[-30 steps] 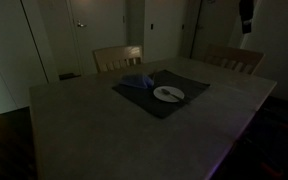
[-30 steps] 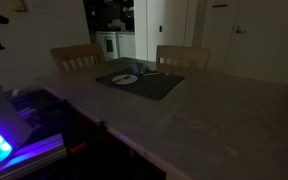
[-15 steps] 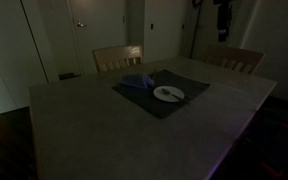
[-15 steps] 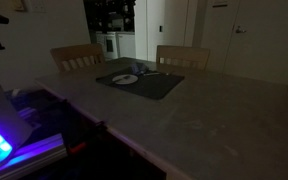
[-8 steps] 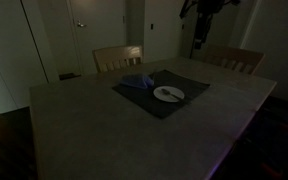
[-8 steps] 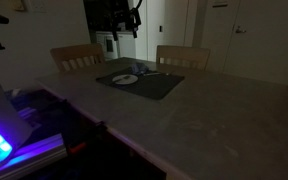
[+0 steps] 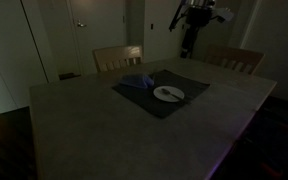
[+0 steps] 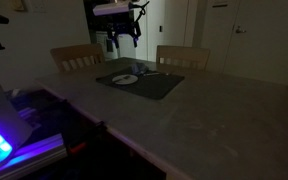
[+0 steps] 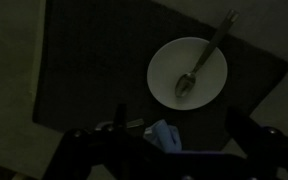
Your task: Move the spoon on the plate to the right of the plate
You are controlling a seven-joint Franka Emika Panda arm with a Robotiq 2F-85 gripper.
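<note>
A white plate [image 9: 188, 72] sits on a dark placemat [image 9: 94, 70] on the table. A metal spoon [image 9: 199, 65] lies on it, bowl near the plate's middle, handle over the rim. The plate also shows in both exterior views [image 7: 168, 94] [image 8: 125, 79]. My gripper [image 9: 176, 125] hangs high above the mat, fingers spread wide and empty, the plate just beyond the fingertips in the wrist view. The arm shows above the table in both exterior views [image 7: 189, 40] [image 8: 123, 32].
A blue cloth [image 9: 166, 135] lies on the mat beside the plate, also in an exterior view [image 7: 135, 83]. Two wooden chairs [image 7: 117, 58] [image 7: 234, 58] stand at the table's far side. The room is dim.
The arm has swung in from the side and come down toward the placemat, now hovering over the plate. The plate and spoon have not moved.
</note>
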